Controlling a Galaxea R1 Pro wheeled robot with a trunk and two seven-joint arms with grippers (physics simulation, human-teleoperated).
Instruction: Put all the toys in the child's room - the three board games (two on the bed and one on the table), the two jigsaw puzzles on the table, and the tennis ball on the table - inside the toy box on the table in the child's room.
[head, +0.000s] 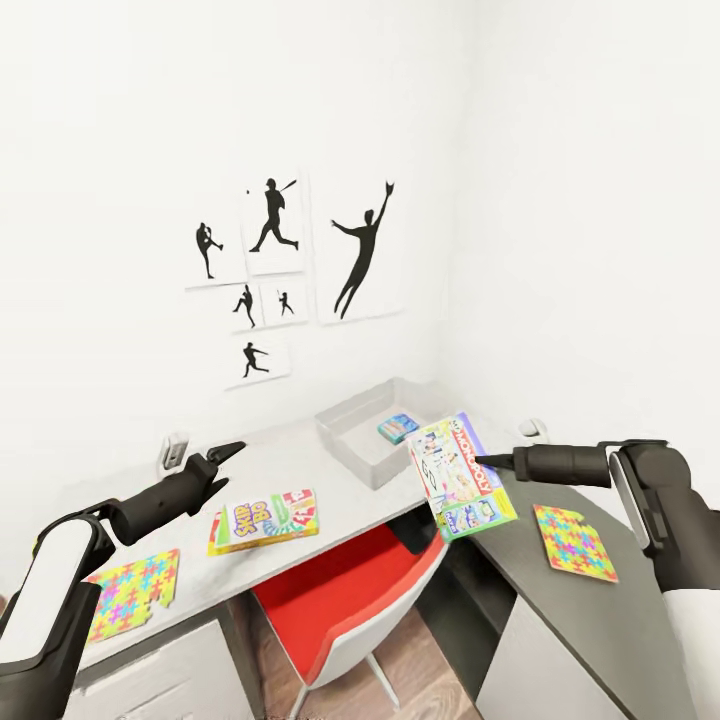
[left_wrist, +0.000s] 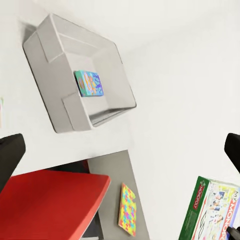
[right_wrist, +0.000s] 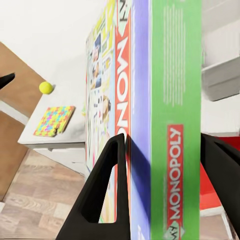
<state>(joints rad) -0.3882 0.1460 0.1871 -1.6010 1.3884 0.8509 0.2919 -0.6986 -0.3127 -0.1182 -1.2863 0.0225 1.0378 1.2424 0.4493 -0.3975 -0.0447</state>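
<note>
My right gripper (head: 484, 461) is shut on a pale green-white Monopoly board game (head: 459, 478), which it holds tilted in the air just right of the toy box (head: 352, 443). In the right wrist view the fingers (right_wrist: 107, 191) clamp the box's edge (right_wrist: 170, 125). A small blue board game (head: 397, 428) lies inside the grey tray (left_wrist: 52, 60). The SKIP-BO box (head: 263, 520) lies on the table (head: 290, 460). One jigsaw puzzle (head: 133, 592) sits at the table's left front, another (head: 573, 542) on the darker top at the right. The tennis ball (right_wrist: 46, 87) rests on the table. My left gripper (head: 216, 464) hangs open over the table.
A red chair (head: 340, 600) stands tucked under the table's front edge, below the held box. White walls close the corner behind the tray, with black baseball silhouettes (head: 275, 215) above. White drawers (head: 150, 680) sit under the table's left end.
</note>
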